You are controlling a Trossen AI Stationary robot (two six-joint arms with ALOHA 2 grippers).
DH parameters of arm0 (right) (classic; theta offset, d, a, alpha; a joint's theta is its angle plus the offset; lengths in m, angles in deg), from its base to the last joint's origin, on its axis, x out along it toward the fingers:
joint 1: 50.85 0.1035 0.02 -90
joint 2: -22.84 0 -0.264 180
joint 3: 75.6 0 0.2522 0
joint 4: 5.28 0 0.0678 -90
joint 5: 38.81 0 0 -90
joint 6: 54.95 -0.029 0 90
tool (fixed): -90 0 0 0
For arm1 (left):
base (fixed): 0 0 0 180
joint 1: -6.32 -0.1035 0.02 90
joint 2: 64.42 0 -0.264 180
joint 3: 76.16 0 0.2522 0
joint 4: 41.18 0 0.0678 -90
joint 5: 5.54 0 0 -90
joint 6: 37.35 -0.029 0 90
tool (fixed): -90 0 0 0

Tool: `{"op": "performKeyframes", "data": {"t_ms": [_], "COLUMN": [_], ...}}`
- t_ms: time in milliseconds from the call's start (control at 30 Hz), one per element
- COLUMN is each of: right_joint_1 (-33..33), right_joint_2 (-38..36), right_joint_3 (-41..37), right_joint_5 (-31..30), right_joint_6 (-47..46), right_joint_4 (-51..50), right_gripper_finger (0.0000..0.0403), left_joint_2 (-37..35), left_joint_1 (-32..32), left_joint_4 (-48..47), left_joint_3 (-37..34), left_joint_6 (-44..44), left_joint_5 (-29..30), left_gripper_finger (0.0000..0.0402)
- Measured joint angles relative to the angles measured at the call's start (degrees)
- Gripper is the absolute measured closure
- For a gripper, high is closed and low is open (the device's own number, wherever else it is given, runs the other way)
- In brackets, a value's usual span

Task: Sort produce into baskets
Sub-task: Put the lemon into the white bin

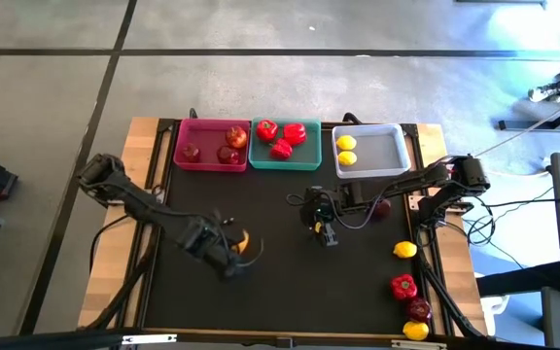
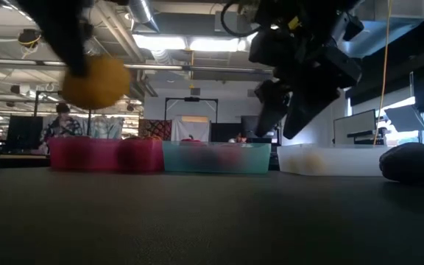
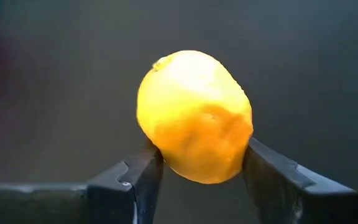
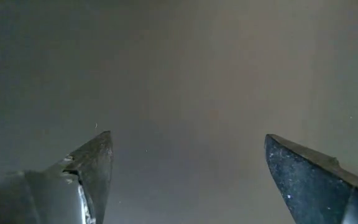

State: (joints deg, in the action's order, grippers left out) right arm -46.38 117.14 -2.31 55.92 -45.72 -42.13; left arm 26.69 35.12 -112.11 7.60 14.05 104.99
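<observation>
Currently L gripper [image 1: 244, 245] is clamped on an orange [image 3: 194, 116], both fingers [image 3: 135, 180] pressed to its sides; it's lifted clear of the black mat [image 1: 290, 301], approx 9 o'clock from mat centre. Low view shows the orange up in the air.

R gripper [image 1: 325, 231] hangs over mat centre, fingers spread wide w/ nothing between, only bare mat under them.

Baskets in a row along the 12 o'clock edge, side by side:
- pink basket [image 1: 185, 161] at 11: 3 apples [image 1: 236, 137]
- teal basket [image 1: 257, 160] at 12: 3 red peppers [image 1: 267, 129]
- white basket [image 1: 387, 166] at 1: 2 lemons [image 1: 345, 143]

Still loose on the mat:
- dark apple [image 1: 383, 206] at 3, partly under R arm + cables
- lemon at 4 [image 1: 404, 250]
- pepper [image 1: 403, 286], apple [image 1: 418, 308] and lemon [image 1: 415, 331] bunched at 5, near the corner.

R arm lies between the held orange and the white basket. Person [image 2: 63, 121] in the room beyond the table, well back.
</observation>
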Motion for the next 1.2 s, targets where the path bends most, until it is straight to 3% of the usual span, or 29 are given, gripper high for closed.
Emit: {"op": "performKeyframes", "data": {"t_ms": [167,400,567,767,1067,1200], "right_joint_1": [0.00,0.01,0.07,0.02,-1.93,-3.62], "right_joint_2": [0.00,0.00,0.00,0.00,-0.07,-0.07], "right_joint_3": [0.00,0.00,0.00,0.00,0.02,0.02], "right_joint_5": [0.02,0.64,3.92,0.21,-0.48,1.38], "right_joint_6": [-2.69,-7.91,-8.96,-9.08,-4.93,-4.58], "right_joint_4": [5.79,13.39,13.54,18.54,22.77,22.66], "right_gripper_finger": [0.0056,0.0056,0.0056,0.0056,0.0059,0.0094], "left_joint_2": [0.00,0.02,0.04,0.09,0.11,0.12], "left_joint_1": [-5.47,-9.10,-10.44,-13.51,-17.26,-18.15], "left_joint_4": [3.16,18.37,31.15,47.15,53.62,53.37], "left_joint_3": [-0.48,-4.56,-10.62,-15.85,-16.04,-16.04], "left_joint_6": [-14.77,-31.42,-36.06,-40.36,-53.46,-56.25], "left_joint_5": [5.38,6.44,7.04,7.08,6.81,6.72], "left_gripper_finger": [0.0208,0.0208,0.0208,0.0208,0.0208,0.0208]}}
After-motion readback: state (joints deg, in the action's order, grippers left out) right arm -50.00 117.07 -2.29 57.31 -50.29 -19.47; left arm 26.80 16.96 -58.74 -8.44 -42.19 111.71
